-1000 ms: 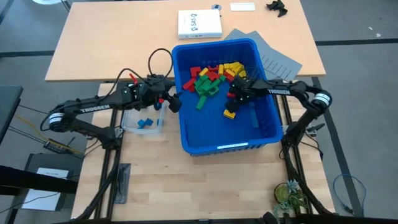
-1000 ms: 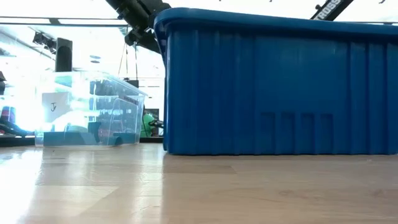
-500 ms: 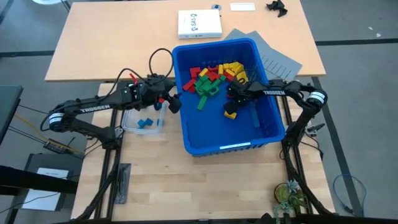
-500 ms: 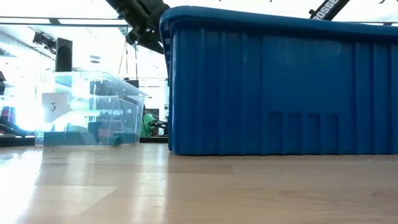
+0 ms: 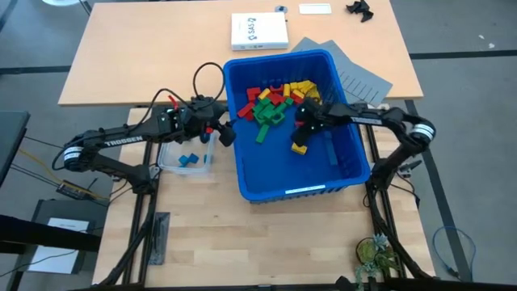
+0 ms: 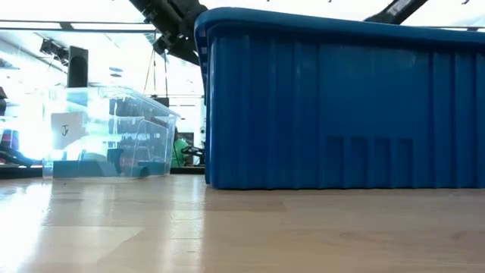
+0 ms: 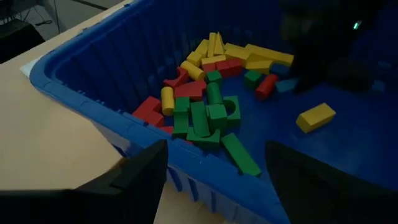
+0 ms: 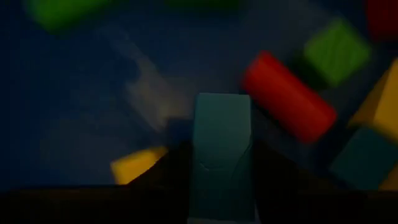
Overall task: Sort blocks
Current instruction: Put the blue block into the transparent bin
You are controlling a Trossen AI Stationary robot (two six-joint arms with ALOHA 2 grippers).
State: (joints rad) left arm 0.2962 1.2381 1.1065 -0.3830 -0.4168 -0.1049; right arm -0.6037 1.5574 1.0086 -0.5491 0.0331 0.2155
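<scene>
Red, yellow and green blocks lie heaped at the far end of the big blue bin. The same heap of blocks fills the left wrist view. A single yellow block rests on the bin floor. My right gripper reaches down into the bin beside the heap, shut on a blue block. My left gripper hovers open and empty at the bin's left rim, above the clear tub. That tub holds a few blue blocks. My right gripper pinches the blue block between its two fingers, on two opposite side faces. The fingers come from above, slanting down into the bin. The block stands lengthwise between them and looks raised off the bin floor, with a red cylinder below and beyond it.
A white box and grey sheets lie on the far table behind the bin. The bin's tall wall stands close beside the clear tub. Bare wood lies in front of both containers.
My right gripper has risen a little inside the bin, next to the heap. The blue bin has slid slightly toward the table's right edge. My left arm has kept still.
</scene>
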